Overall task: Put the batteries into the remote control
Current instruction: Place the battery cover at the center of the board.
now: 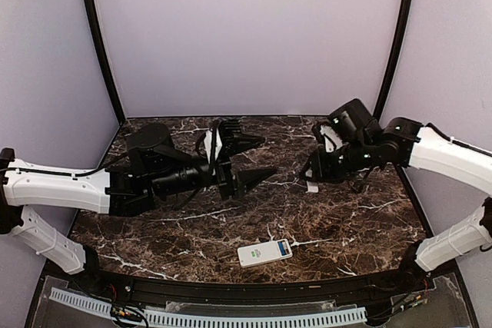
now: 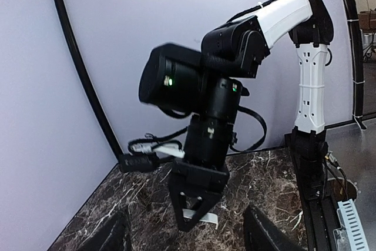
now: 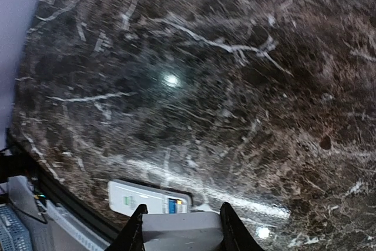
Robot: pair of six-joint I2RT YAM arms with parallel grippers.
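Observation:
The remote control (image 1: 261,253) lies back up near the table's front edge, with a green label on it. The batteries (image 1: 284,249) show as a bluish patch in its open end, and also in the right wrist view as batteries (image 3: 174,206) inside the remote control (image 3: 141,197). My right gripper (image 1: 312,177) hangs above the table's right half, shut on a small white cover piece (image 3: 182,231) held flat between its fingers. That cover piece (image 2: 207,217) also shows in the left wrist view. My left gripper (image 1: 255,160) hovers mid-table, open and empty, pointing at the right gripper.
The dark marble table (image 1: 192,228) is walled by pale panels at the back and sides. A black rim and a white slotted strip (image 1: 231,319) run along the near edge. The right arm's upright white link (image 2: 310,86) stands at the right of the left wrist view.

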